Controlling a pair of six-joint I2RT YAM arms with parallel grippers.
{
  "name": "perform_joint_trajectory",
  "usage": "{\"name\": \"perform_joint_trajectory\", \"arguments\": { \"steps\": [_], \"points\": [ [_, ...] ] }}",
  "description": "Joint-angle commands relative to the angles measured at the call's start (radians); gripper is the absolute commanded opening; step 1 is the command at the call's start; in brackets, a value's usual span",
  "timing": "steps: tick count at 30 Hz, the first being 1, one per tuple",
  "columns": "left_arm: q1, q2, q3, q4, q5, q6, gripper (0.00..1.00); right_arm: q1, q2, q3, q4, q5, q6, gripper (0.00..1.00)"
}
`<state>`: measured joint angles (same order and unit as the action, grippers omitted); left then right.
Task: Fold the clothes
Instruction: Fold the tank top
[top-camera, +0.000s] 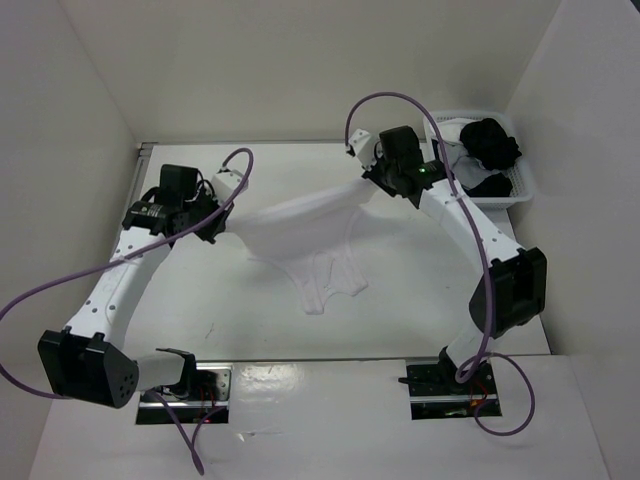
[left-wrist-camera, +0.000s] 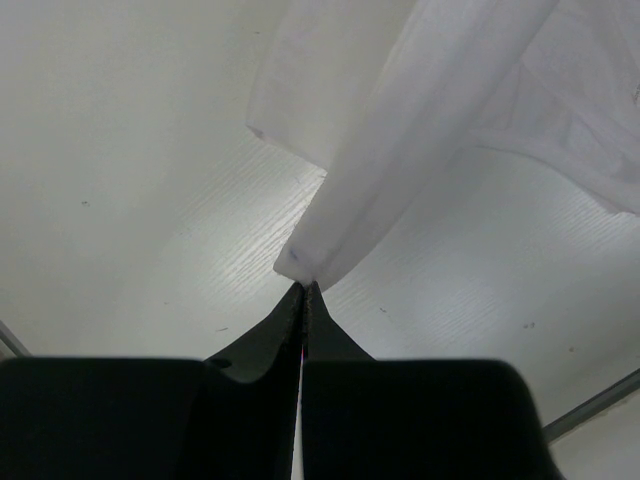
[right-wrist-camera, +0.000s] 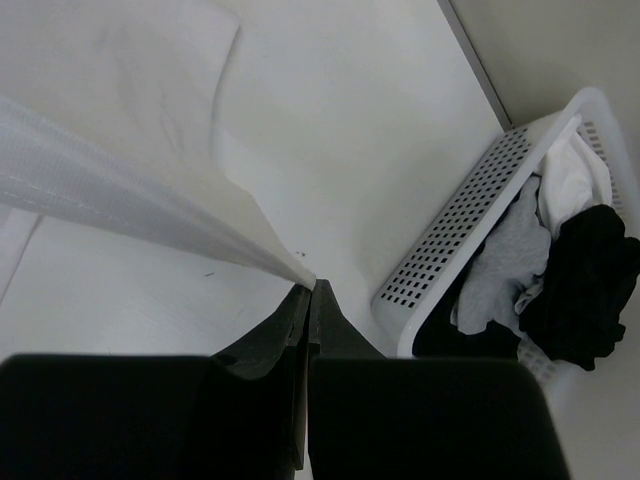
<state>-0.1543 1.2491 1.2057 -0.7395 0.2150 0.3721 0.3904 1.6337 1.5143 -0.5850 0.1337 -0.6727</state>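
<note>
**A:** Where is the white shirt (top-camera: 310, 235)?

**B:** Near the middle of the counter (top-camera: 230, 300) in the overhead view. It is pulled into a band, with one end toward 9 o'clock and the other toward 1 o'clock. The rest sags toward 6 o'clock, and its wrinkled lower part lies on the counter.

**A:** What holds the 9 o'clock end?

**B:** The left fingers (left-wrist-camera: 270, 335). They are pressed together on a bunched corner of the shirt. In the left wrist view the fabric rises from their tips toward 1 o'clock, with the counter underneath.

**A:** And the right fingers (right-wrist-camera: 335, 325)?

**B:** They are also pinched tight, on a thin edge of the shirt. In the right wrist view that edge runs from the tips toward 10 o'clock as a taut strip.

**A:** Anything else on the counter?

**B:** A white lattice basket (top-camera: 520, 182) sits in the far corner at 2 o'clock — just past the right fingers. It holds black clothes (top-camera: 490, 142). The right wrist view also shows a pale grey piece (right-wrist-camera: 505, 265) in it, with a white one beside that, toward 1 o'clock.
</note>
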Motion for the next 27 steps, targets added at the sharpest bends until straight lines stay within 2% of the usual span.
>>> {"name": "perform_joint_trajectory", "arguments": {
  "steps": [1,27],
  "points": [
    [-0.010,-0.033,-0.012,-0.027,0.015,0.031,0.00,0.005,-0.069,-0.026,0.034,0.010,-0.011,0.00],
    [-0.066,-0.103,-0.061,-0.066,0.044,0.050,0.00,0.045,-0.202,-0.175,-0.067,-0.052,-0.050,0.00]
  ]
}}
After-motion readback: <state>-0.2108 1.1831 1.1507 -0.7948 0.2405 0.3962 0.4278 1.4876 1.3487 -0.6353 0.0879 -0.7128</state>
